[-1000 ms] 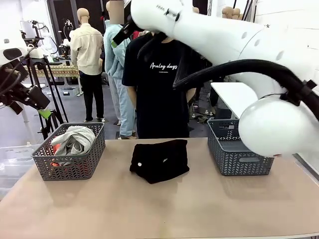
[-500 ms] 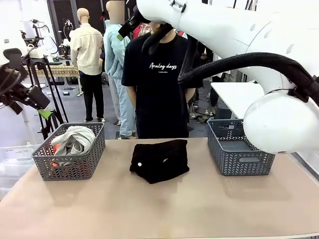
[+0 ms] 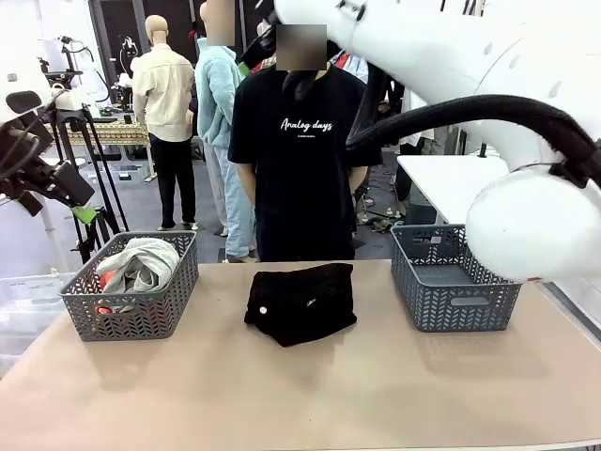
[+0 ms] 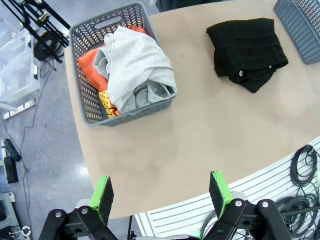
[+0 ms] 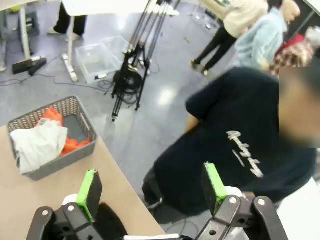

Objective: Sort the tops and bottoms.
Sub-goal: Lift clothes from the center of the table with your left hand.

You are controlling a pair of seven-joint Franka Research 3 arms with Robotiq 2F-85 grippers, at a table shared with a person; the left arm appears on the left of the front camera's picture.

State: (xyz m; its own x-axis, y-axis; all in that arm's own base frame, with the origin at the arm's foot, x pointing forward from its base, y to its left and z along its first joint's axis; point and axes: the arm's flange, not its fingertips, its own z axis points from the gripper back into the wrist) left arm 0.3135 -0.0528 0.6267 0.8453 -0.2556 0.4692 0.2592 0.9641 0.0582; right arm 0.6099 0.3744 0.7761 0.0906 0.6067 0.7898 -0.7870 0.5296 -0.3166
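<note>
Right gripper (image 5: 151, 187), jaws spread and empty, is climbing higher than a second ago; left gripper (image 4: 161, 195) is hovering released. Bottoms (image 3: 300, 303) are staying mid-table, tops (image 3: 141, 263) in the left basket (image 3: 131, 315).

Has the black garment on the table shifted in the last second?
No. The black garment sits just where it was, midway between the left basket and the right basket.

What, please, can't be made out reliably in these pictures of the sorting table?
Right basket inside: front view, its near wall hides it; left wrist view's edge cuts it off.
Orange top: left wrist view, mostly buried under the grey top.
Black pile: front view, folds hide how many garments.
</note>
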